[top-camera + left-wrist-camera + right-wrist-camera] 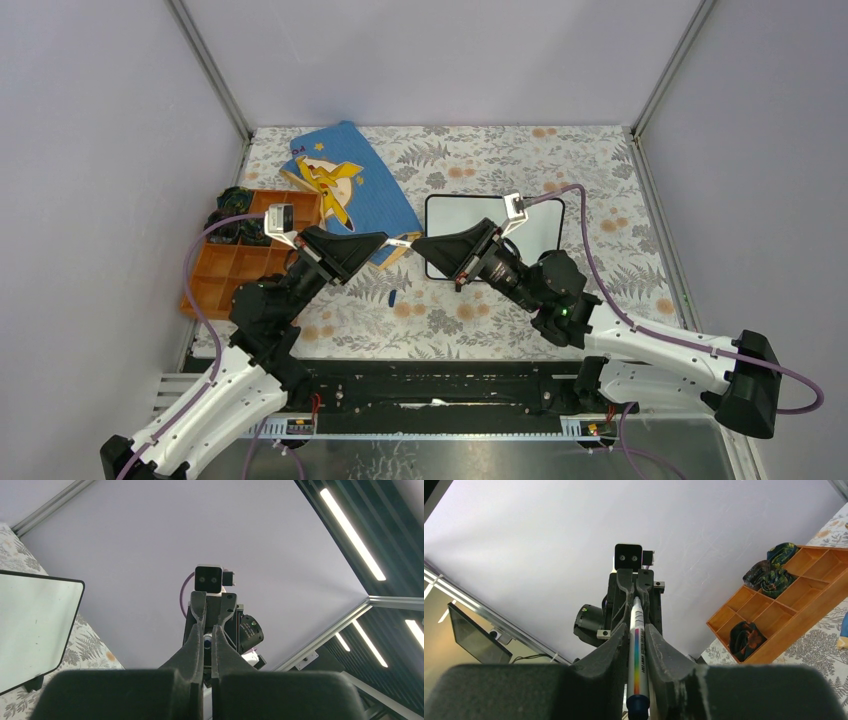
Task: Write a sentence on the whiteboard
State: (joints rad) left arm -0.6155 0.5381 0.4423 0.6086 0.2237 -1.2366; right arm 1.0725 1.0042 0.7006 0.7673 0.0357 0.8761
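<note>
From above, the small glossy white whiteboard (448,218) with its thin black frame lies blank. The left gripper (400,241) and right gripper (425,243) meet tip to tip above its left edge. The left wrist view shows that gripper's fingers pressed together beside the unwritten whiteboard. In the right wrist view, the fingers clamp a white, rainbow-banded marker (636,650). The marker is probably being readied; next, part the grippers and lower the nib to the whiteboard.

My grey floral-cloth table (600,200) carries a small black-framed glossy whiteboard (445,215). Left of it lies a blue cartoon towel (370,185), and farther left an orange wooden compartment tray (225,275).
</note>
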